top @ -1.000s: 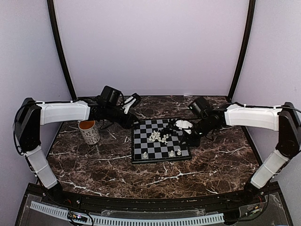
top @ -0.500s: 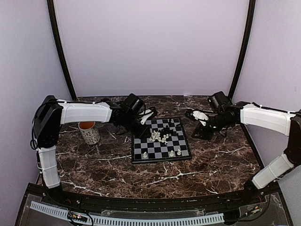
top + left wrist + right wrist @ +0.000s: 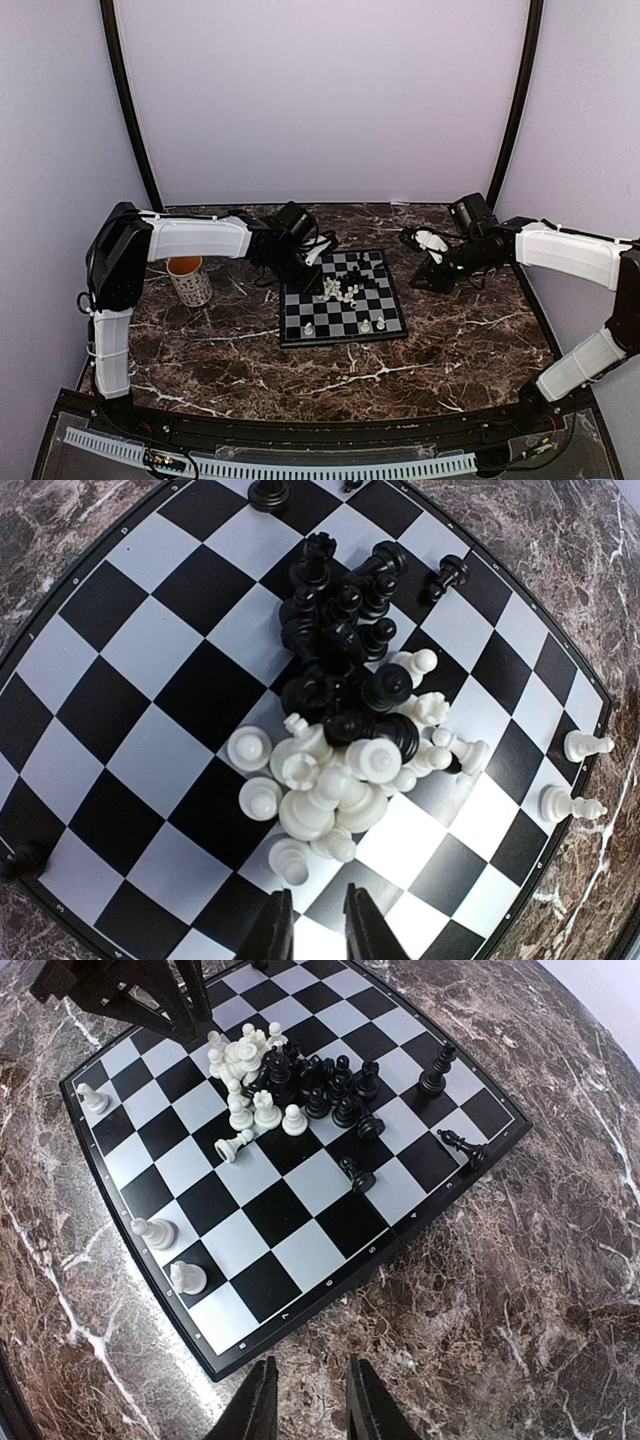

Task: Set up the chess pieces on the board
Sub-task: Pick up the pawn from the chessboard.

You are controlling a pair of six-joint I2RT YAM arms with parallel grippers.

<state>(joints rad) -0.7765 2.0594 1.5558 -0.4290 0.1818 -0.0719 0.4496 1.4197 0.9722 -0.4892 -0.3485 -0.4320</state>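
The board lies at the table's middle. A heap of chess pieces sits on its centre, white ones beside black ones. Three white pieces stand along the near edge and a few black ones near the far side. My left gripper hovers over the board's far left part. Its fingers are slightly apart and empty, just short of the white heap. My right gripper is over the tabletop right of the board, open and empty.
A patterned mug with an orange inside stands left of the board. The dark marble tabletop spreads around the board. Purple walls and black poles close off the back and sides.
My left arm has swung right, over the board's far left corner. My right arm has drawn back to the right, off the board. The pieces have not moved.
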